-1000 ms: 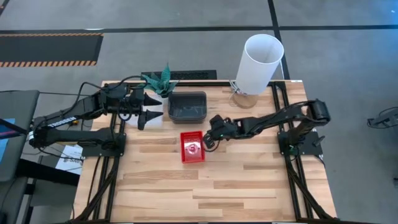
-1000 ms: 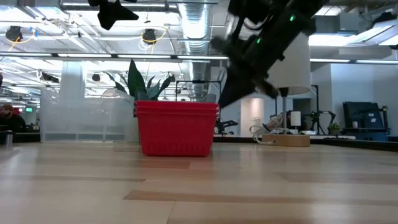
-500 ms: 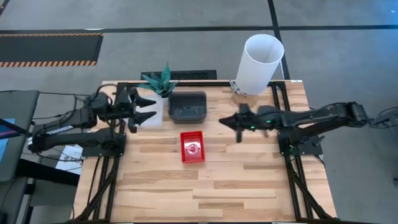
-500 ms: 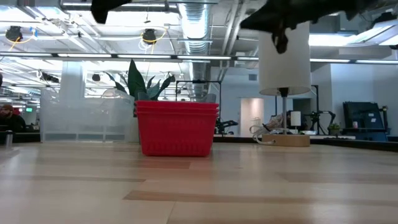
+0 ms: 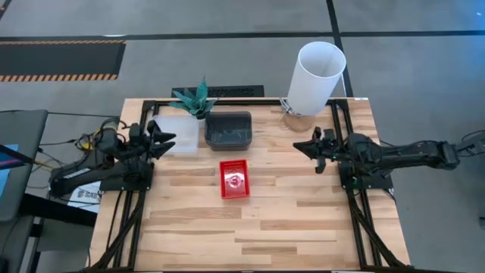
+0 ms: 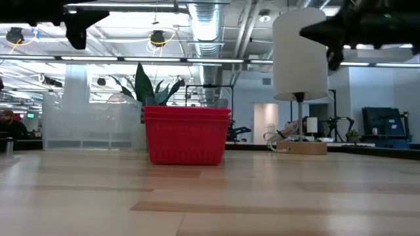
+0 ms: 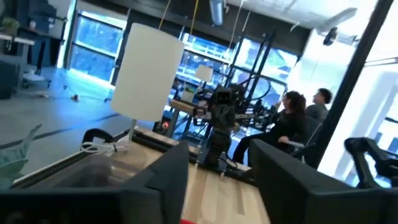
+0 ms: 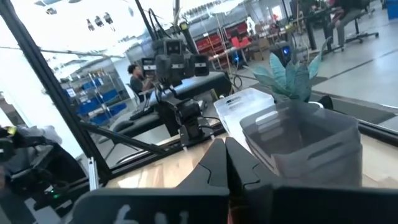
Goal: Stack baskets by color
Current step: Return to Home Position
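We see the left gripper [image 5: 165, 137] spread apart near the clear baskets [image 5: 184, 136], and the right gripper [image 5: 300, 145] pinched together, away from the red baskets [image 5: 235, 180] and grey baskets [image 5: 228, 130].

The left gripper [image 5: 168, 139] and right gripper [image 5: 298, 146] are pointed and black, on slim jointed black arms [image 5: 402, 154] trailing cables.

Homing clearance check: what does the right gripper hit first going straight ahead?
Probably nothing near: the right gripper hangs raised, aimed just past the dark grey basket stack toward the left arm. Height is unclear; lower, it clips that stack.
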You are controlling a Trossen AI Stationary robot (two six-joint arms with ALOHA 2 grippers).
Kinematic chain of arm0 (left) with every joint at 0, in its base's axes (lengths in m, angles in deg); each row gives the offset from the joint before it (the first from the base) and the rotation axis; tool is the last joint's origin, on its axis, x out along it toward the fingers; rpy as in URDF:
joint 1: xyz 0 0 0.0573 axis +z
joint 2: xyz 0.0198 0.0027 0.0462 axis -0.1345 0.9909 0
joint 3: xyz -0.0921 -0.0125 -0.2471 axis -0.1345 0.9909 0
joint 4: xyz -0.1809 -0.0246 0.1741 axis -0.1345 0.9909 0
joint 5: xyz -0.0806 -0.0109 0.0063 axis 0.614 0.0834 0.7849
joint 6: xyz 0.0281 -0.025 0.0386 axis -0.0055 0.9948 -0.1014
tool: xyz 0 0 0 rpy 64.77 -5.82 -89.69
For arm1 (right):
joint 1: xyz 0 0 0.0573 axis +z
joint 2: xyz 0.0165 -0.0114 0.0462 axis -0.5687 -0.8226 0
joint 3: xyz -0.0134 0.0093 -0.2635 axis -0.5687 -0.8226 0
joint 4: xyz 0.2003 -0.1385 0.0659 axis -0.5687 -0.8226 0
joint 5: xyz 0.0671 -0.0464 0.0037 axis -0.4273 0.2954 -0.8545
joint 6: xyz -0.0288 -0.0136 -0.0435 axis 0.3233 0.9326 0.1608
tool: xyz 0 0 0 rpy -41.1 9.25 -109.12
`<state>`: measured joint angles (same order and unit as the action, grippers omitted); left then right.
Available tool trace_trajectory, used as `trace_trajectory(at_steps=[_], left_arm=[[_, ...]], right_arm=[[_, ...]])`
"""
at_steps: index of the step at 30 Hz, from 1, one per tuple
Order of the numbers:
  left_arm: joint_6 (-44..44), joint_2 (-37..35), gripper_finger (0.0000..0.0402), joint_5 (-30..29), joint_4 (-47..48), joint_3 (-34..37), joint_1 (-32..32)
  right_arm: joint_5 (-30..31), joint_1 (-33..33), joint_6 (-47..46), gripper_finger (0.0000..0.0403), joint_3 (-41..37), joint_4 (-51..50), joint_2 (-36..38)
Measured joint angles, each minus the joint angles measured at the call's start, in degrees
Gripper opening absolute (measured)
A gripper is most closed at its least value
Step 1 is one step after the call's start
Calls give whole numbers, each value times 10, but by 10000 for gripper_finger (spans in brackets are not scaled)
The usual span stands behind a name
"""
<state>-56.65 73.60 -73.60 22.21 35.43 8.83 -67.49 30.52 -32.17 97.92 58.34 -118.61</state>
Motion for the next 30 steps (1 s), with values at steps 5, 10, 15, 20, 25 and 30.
trace_trajectory(at_steps=[5,10,15,20,25,30], left_arm=[[3,-42,71,16,-3,35,0],[23,-33,8,38,8,55,0],[25,-42,1,15,50,57,0],[7,-41,0,-8,52,58,0],[6,-40,0,-11,-14,87,0],[31,-40,0,0,-101,152,0]], right_arm=[[0,-1,-7,1,-64,-6,83],[0,-1,-7,1,-90,-93,155],[4,-2,-13,1,-92,-238,238],[42,-2,-3,1,-91,-325,321],[57,-14,34,1,-93,-319,319],[33,-37,58,1,-93,-324,321]])
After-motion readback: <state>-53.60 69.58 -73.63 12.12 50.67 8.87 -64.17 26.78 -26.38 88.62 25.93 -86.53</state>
